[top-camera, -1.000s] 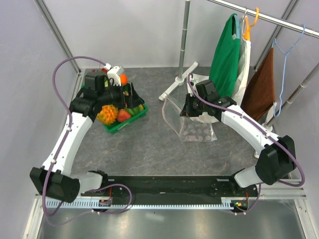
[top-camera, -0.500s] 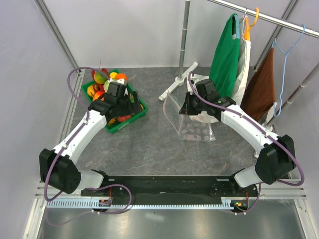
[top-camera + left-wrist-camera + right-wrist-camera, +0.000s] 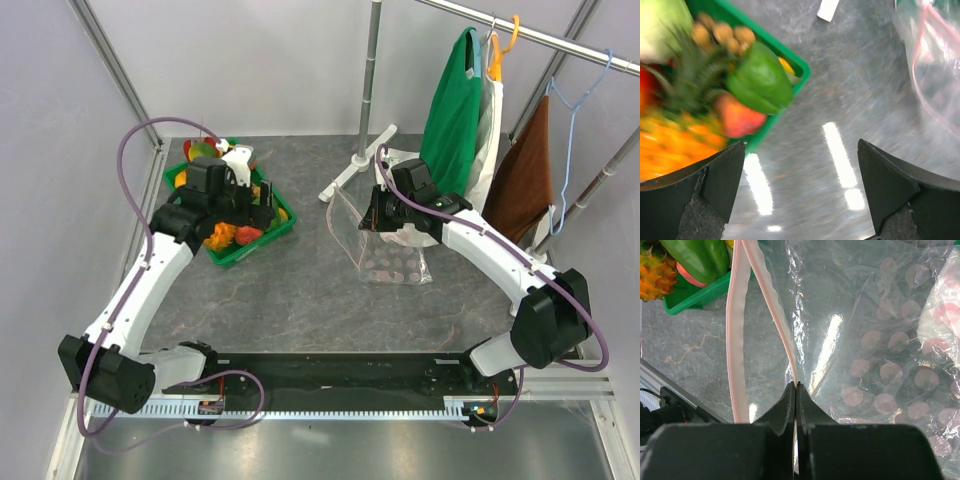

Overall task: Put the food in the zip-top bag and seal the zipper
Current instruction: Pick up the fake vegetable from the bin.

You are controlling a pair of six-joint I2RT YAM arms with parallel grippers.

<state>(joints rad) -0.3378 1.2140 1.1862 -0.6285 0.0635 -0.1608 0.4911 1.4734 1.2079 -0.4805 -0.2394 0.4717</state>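
The food lies in a green tray (image 3: 283, 222) at the back left: a green pepper (image 3: 760, 82), a red-yellow peach (image 3: 739, 118), orange pieces (image 3: 670, 145) and more. My left gripper (image 3: 265, 205) is open and empty, and hovers at the tray's right corner (image 3: 802, 190). The clear zip-top bag (image 3: 390, 255) with pink dots stands open right of centre. My right gripper (image 3: 372, 215) is shut on one lip of the bag's pink zipper (image 3: 796, 385). The zipper's other lip (image 3: 735, 330) hangs apart from it, so the bag's mouth gapes. The dotted bag wall (image 3: 880, 340) lies to the right.
A clothes rack's pole and white foot (image 3: 357, 165) stand just behind the bag. A green garment (image 3: 452, 110), a white one and a brown cloth (image 3: 525, 175) hang at the back right. A spiky orange fruit (image 3: 652, 270) lies in the tray. Walls close the left and back.
My left arm has swung back and forth over the tray, and its open gripper now sits at the tray's right corner. My right gripper has kept its hold on the bag.
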